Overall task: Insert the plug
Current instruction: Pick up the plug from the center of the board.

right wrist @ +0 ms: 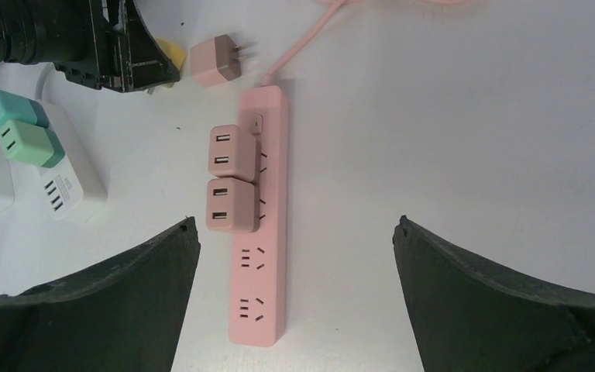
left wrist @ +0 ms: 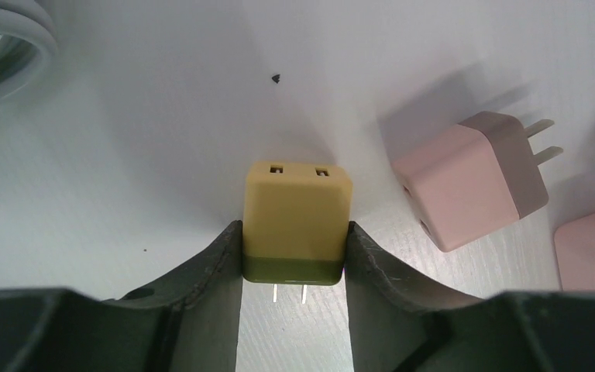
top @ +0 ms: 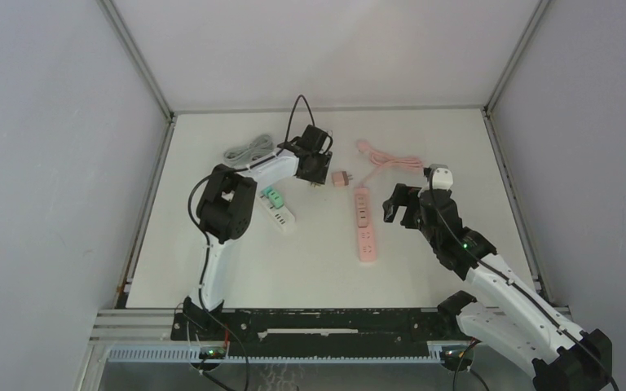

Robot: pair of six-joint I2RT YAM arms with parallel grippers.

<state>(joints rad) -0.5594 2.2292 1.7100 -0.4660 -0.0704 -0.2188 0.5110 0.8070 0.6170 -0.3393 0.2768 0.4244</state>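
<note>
Left wrist view: the yellow plug [left wrist: 297, 205] is dead centre, a stubby block with a mustard body and an olive-green band at the prong end. Its two metal prongs point back toward the wrist and its two slots face away, so the long axis runs straight along the pincer's reach. The left pincer [left wrist: 294, 232] is clamped on it, a pad pressed to each flank. A loose pink plug [left wrist: 472, 182] lies just to the right on the desk [left wrist: 163, 155].

Top view: the left pincer is at the far middle of the desk, and the yellow plug under it is hard to make out. The pink power strip [top: 364, 224] lies to the right, running near to far. The right pincer [top: 401, 210] hangs just right of the strip.

Right wrist view: the right pincer's fingers are spread wide open above the strip. Two seated pink adapters [right wrist: 231, 151] fill its far sockets.
</note>
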